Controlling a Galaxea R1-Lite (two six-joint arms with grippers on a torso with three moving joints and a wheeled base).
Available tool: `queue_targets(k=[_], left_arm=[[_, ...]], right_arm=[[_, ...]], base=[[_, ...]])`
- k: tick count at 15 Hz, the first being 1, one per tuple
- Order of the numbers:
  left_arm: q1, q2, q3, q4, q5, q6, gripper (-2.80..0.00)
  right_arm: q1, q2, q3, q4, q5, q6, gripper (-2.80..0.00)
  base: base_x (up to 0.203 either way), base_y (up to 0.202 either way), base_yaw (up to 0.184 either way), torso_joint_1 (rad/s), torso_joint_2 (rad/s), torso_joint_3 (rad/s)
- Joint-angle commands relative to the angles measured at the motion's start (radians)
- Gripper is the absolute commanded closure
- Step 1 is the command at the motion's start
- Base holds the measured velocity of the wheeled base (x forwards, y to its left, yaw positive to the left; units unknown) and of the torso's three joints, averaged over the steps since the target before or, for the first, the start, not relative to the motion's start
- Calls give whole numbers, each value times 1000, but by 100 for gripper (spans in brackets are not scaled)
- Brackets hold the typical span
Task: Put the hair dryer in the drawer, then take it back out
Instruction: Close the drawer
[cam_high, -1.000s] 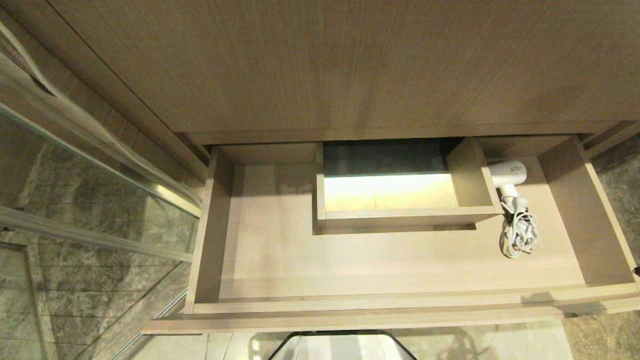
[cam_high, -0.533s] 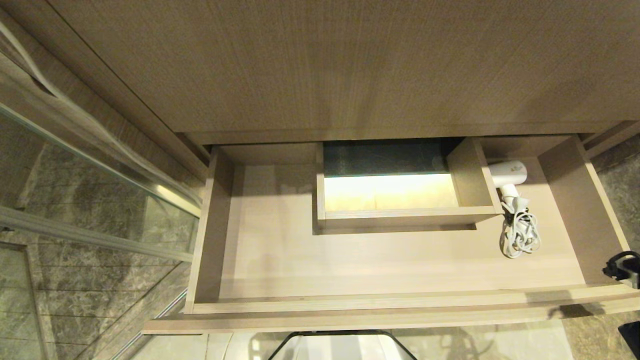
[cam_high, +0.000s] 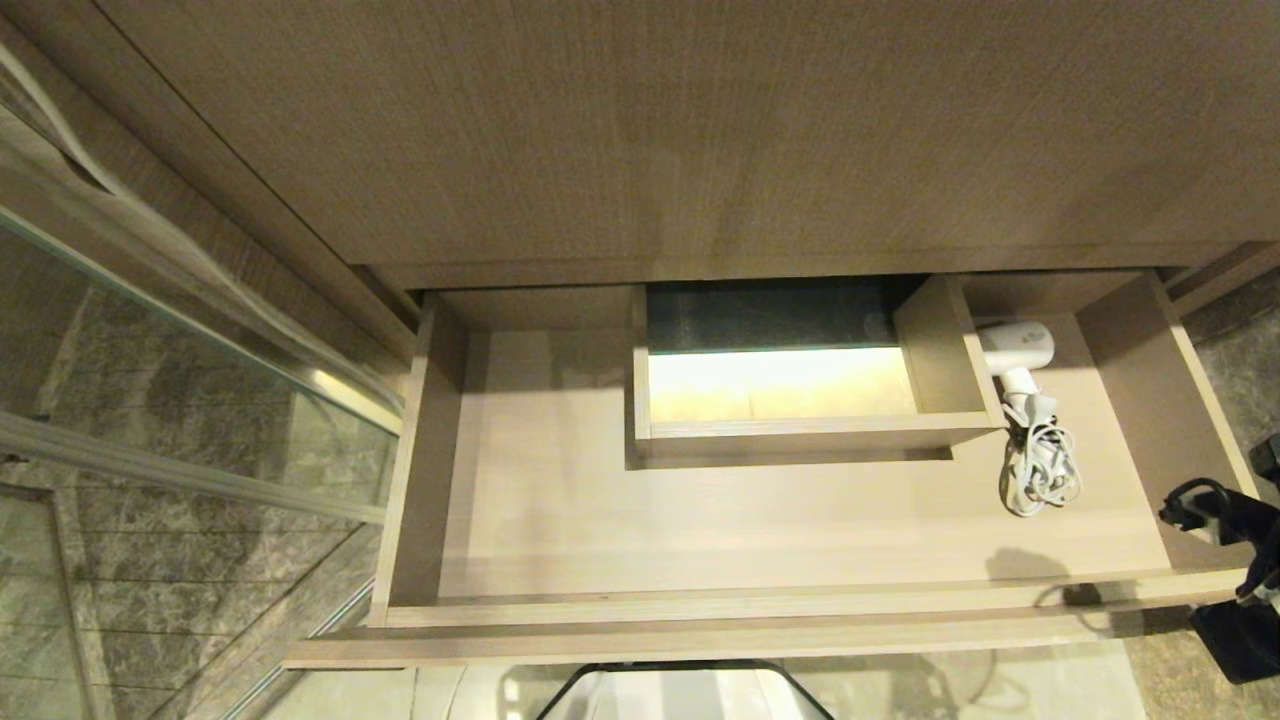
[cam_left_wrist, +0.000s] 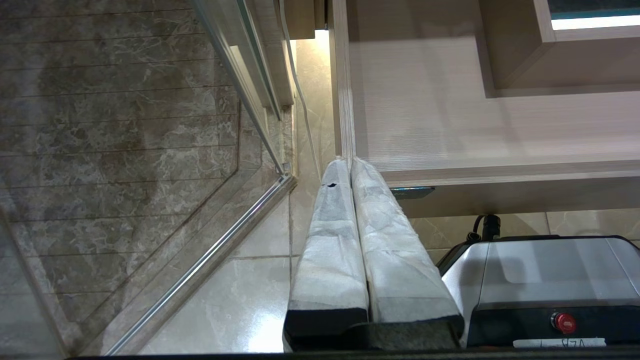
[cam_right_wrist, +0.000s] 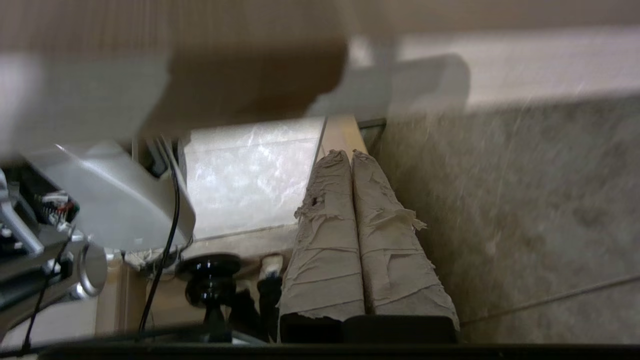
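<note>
Since the earlier frame our right gripper (cam_high: 1185, 505) has entered, jaws clenched empty; beyond them, the hair dryer (cam_high: 1015, 350). Its cord (cam_high: 1042, 470) risks snagging.

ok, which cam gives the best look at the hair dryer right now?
Head view. The hair dryer lies whole in the drawer at its right end, beside the boxed cutout, with its bundled cord toward the drawer front. The left wrist view shows only the drawer's other end, no dryer. The right wrist view is blurred, and no dryer can be made out.
</note>
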Motion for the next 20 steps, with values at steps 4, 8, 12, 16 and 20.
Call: queue_targets(k=[4,8,12,16,20], left_arm=[[0,0,0,0,0,0,0],[0,-1,0,0,0,0,0],[0,-2,0,0,0,0,0],[0,-1,0,0,0,0,0],[0,-1,1,0,0,0,0]], right_arm=[[-1,53,-59,-84,-1,8,0],[-21,-7,-102,-137,8,15,0],[-25,-34,-189,-346,113,25,0],[10,-14,-269,-549,192,14,0],[7,-75,-198,-541,207,14,0]], base=[[0,0,0,0,0,0],[0,0,0,0,0,0],[0,0,0,0,0,0],[0,0,0,0,0,0],[0,0,0,0,0,0]])
